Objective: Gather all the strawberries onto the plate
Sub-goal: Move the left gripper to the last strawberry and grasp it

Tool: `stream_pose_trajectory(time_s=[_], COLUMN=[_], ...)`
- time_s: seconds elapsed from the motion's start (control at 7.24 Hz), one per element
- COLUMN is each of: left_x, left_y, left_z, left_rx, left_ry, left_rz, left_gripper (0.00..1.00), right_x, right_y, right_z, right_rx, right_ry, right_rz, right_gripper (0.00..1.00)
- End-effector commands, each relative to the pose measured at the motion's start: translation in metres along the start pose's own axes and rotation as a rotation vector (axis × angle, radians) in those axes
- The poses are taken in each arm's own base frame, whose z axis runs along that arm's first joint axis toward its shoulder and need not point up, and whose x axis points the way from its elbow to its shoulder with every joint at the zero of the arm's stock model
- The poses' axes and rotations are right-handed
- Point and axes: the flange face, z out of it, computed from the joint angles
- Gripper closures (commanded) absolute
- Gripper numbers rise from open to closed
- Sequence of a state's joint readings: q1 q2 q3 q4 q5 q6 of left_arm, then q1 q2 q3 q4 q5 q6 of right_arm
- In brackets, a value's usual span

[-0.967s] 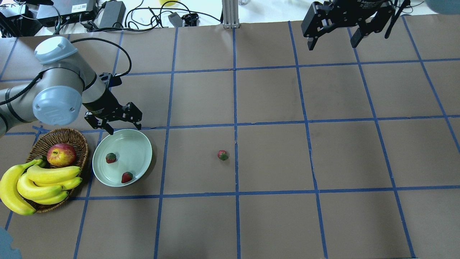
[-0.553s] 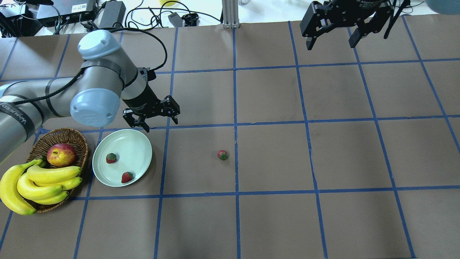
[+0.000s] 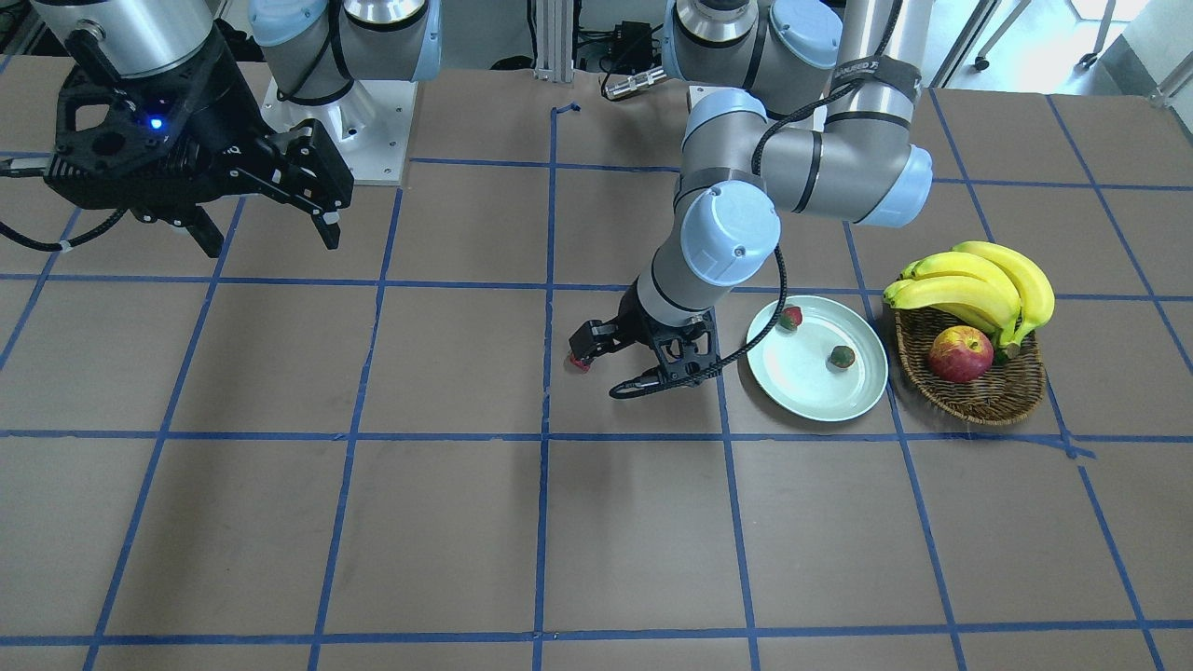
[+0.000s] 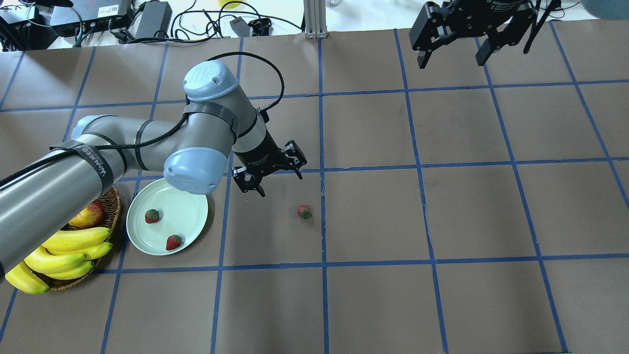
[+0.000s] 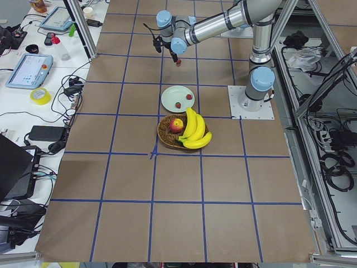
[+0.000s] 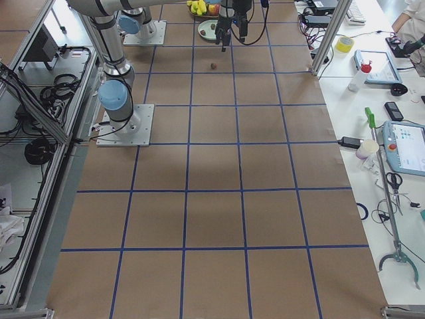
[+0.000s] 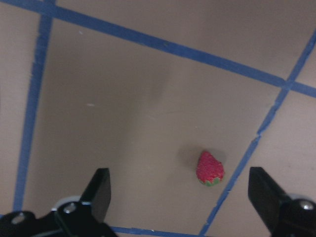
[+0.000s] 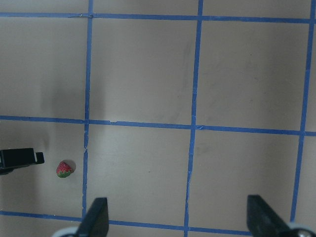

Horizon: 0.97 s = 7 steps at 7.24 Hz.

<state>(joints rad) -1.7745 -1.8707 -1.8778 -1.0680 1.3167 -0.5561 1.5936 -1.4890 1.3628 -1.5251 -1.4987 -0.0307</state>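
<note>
Surface: brown paper surface (image 4: 467,216) w/ blue tape grid (image 4: 418,166).
Room: black power brick (image 4: 153,18) at far edge.
L pincer (image 4: 280,185): spread.
R pincer (image 4: 451,63): spread.

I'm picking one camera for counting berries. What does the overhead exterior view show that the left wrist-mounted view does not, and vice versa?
Only overhead: the round pale mint-green plate holding two small red strawberries, the brown woven wicker basket of yellow bananas, and the open right gripper. Only the wrist: no extra object, but a close look at the green cap of the loose strawberry. Both: that third strawberry beside blue tape, and the open left gripper.
</note>
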Motion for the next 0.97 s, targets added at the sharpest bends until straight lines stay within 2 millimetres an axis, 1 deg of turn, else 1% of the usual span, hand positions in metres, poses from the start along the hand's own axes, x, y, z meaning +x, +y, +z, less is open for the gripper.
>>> stream_pose_trajectory(time_s=[0.0, 0.14, 0.28, 0.41, 0.55, 0.69, 0.83], left_x=[0.012, 0.007, 0.006, 0.005, 0.006, 0.007, 0.008], left_y=[0.012, 0.013, 0.018, 0.019, 0.018, 0.017, 0.015], left_z=[0.045, 0.063, 0.070, 0.076, 0.077, 0.078, 0.078], left_rx=[-0.007, -0.029, -0.041, -0.051, -0.050, -0.049, -0.039], left_ry=[-0.002, -0.012, -0.023, -0.030, -0.028, -0.027, -0.018], left_rz=[-0.038, -0.042, -0.040, -0.040, -0.040, -0.038, -0.030], left_gripper=[0.00, 0.00, 0.01, 0.10, 0.25, 0.53, 1.00], right_x=[0.000, 0.000, 0.000, 0.000, 0.000, 0.000, 0.000], right_y=[0.000, 0.000, 0.000, 0.000, 0.000, 0.000, 0.000], right_z=[0.000, 0.001, 0.001, -0.001, 0.000, 0.000, 0.001], right_rx=[0.001, -0.001, -0.001, 0.001, 0.001, -0.001, -0.001], right_ry=[0.000, 0.000, 0.000, 0.000, 0.000, 0.000, 0.000], right_rz=[0.000, 0.000, 0.000, 0.000, 0.000, 0.000, 0.000], right_gripper=[0.00, 0.00, 0.00, 0.00, 0.00, 0.00, 0.00])
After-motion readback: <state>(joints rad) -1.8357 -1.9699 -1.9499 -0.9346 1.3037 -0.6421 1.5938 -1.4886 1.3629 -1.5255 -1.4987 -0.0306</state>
